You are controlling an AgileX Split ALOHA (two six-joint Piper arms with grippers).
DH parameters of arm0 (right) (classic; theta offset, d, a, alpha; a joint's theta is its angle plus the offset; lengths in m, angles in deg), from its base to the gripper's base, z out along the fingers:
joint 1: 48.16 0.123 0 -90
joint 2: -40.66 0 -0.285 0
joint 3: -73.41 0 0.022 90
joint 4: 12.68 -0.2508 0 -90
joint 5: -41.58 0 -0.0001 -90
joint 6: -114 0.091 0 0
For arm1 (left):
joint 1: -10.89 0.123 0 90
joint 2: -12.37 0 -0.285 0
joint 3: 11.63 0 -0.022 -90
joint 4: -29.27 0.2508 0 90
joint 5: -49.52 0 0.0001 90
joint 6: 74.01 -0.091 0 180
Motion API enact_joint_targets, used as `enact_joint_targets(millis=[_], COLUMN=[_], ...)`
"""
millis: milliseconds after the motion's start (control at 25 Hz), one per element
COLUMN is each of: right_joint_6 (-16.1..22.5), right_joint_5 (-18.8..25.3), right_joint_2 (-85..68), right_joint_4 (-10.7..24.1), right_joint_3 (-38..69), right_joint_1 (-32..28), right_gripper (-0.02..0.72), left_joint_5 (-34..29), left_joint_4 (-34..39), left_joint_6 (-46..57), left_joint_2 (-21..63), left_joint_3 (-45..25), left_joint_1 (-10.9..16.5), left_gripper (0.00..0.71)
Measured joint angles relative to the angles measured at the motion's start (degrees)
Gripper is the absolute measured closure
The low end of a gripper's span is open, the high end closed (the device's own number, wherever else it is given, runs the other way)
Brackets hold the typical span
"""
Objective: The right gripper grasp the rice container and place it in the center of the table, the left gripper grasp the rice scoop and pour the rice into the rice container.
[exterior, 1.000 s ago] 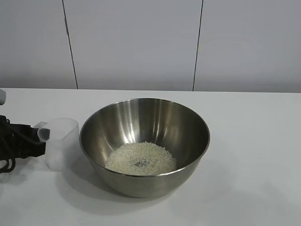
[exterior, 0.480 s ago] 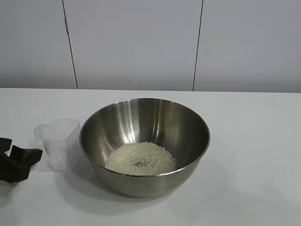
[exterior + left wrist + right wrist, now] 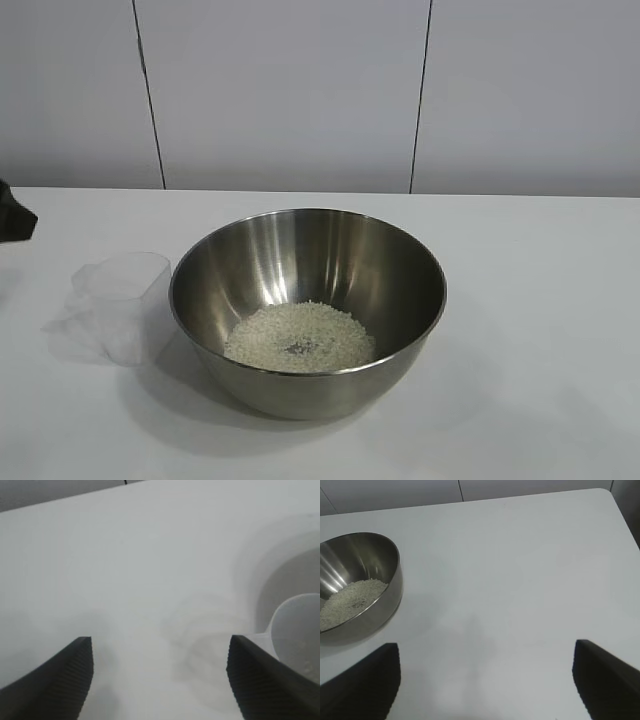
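Tabletop (image 3: 540,300) in plain white fills the lower part of the exterior view, with pale wall panels behind it. Near the middle of that frame the rice container (image 3: 308,308) is seen standing upright, a wide shiny steel bowl. At its bottom the rice (image 3: 300,338) is gathered in a pale, low heap. Just to the left of the bowl, touching or almost touching its wall, the rice scoop (image 3: 122,305) is seen standing on the table, gripped by nothing. At the far left edge of the frame, above the scoop and well apart from it, only a dark tip of the left gripper (image 3: 14,218) is visible. In the left wrist view its fingers (image 3: 65,680) are spread wide with nothing between them. The right gripper (image 3: 485,680) is likewise seen spread wide and empty, over bare table to the right of the bowl.
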Motion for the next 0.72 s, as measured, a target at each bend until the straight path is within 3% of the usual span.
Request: enact_joint_targets(millis=[160, 240, 360, 480, 720], right_joint_6=[0.00, 0.00, 0.00, 0.00, 0.00], right_joint_5=[0.00, 0.00, 0.00, 0.00, 0.00], right_joint_2=[0.00, 0.00, 0.00, 0.00, 0.00], right_joint_4=[0.00, 0.00, 0.00, -0.07, -0.07], right_joint_3=[0.00, 0.00, 0.00, 0.00, 0.00], right_joint_1=[0.00, 0.00, 0.00, 0.00, 0.00], right_gripper=[0.063, 0.063, 0.063, 0.063, 0.063], left_joint_5=[-7.05, -10.77, -15.65, -16.65, -20.13], left_joint_4=[-12.05, -17.95, -24.35, -26.97, -32.82], left_joint_6=[-11.27, -16.52, -21.07, -24.05, -25.82], left_joint_2=[0.00, 0.01, 1.61, 6.52, 19.25], left_joint_3=[6.11, 7.41, 7.68, 7.68, 7.71], left_joint_1=[11.96, 18.82, 26.72, 29.55, 29.49], left_gripper=[0.170, 0.169, 0.169, 0.169, 0.169])
